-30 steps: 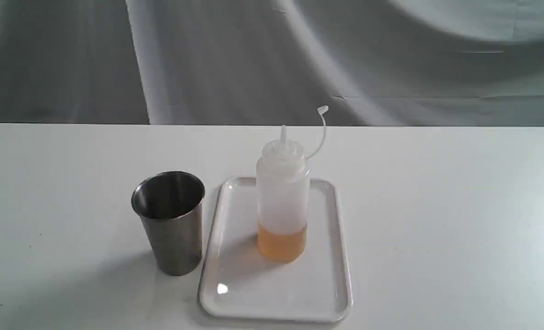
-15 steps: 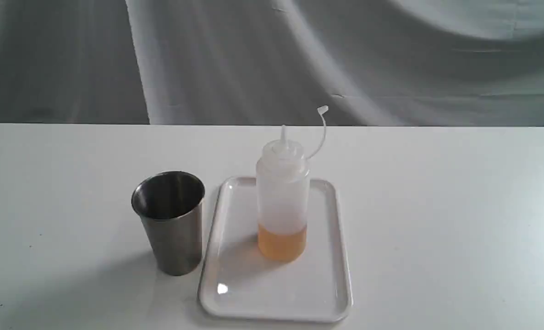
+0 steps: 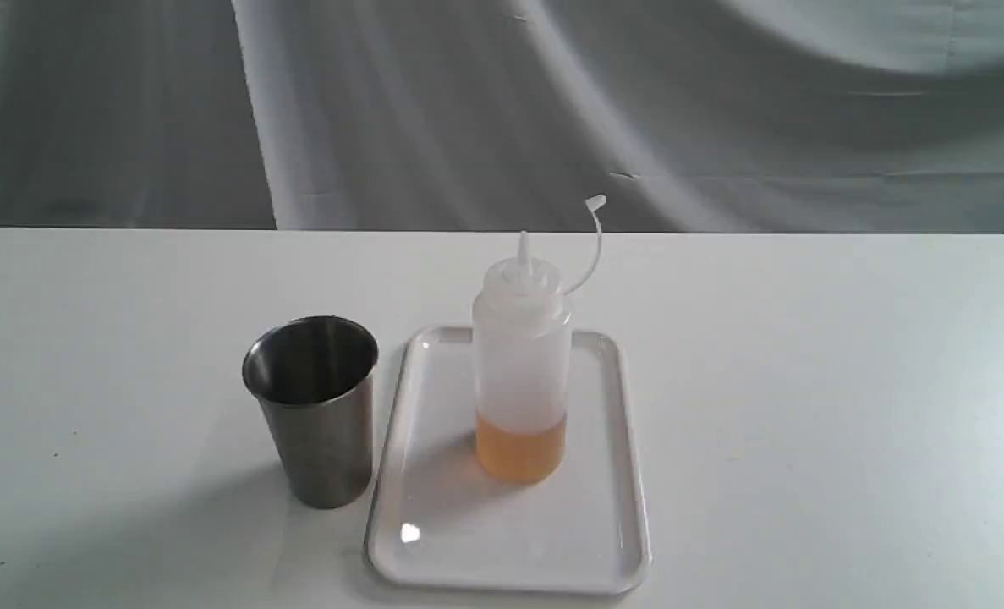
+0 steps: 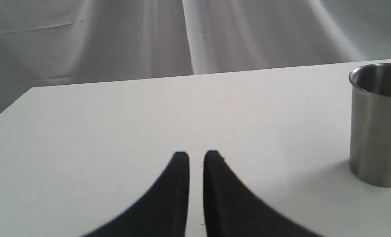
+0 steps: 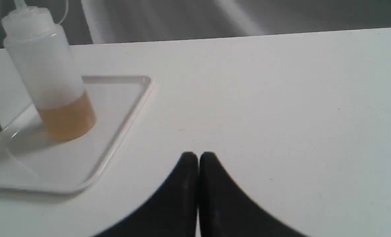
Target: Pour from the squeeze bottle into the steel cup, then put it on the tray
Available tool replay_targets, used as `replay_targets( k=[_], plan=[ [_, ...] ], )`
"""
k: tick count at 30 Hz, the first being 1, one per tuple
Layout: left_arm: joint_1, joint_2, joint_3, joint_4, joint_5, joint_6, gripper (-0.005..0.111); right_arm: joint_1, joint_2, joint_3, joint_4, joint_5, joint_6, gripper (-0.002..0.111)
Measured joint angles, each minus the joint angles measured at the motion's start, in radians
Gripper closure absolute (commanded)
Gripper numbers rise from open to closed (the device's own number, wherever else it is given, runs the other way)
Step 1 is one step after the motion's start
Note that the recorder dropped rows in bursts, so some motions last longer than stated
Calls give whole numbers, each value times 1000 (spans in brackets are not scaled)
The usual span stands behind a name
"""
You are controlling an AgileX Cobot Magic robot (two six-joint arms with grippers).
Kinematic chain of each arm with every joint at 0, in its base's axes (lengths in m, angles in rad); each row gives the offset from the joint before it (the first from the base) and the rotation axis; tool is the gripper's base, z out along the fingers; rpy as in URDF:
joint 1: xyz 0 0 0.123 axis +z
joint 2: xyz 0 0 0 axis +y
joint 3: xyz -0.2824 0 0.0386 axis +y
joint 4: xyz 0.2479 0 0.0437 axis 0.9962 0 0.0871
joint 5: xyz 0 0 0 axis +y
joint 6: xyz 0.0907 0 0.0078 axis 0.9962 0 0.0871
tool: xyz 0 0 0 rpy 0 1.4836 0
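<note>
The squeeze bottle (image 3: 521, 364) stands upright on the white tray (image 3: 590, 541), amber liquid filling its lower part, cap strap curling up to its right. It shows too in the right wrist view, the squeeze bottle (image 5: 48, 75) on the tray (image 5: 116, 108). The steel cup (image 3: 315, 410) stands on the table just left of the tray, apart from it; the steel cup (image 4: 378, 121) also appears in the left wrist view. My left gripper (image 4: 196, 156) is shut over bare table, holding nothing. My right gripper (image 5: 198, 156) is shut and empty, away from the tray. Neither gripper appears in the exterior view.
A white table (image 3: 806, 381) carries everything, with bare surface on both sides of the cup and tray. A grey draped cloth (image 3: 502, 110) hangs behind the table's far edge.
</note>
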Motion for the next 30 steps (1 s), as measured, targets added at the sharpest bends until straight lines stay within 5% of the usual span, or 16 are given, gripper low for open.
replay_targets(
  k=[30],
  plan=[
    [0,0,0,0,0,0,98,-252,-16,0,-17,0,-119,108]
  ],
)
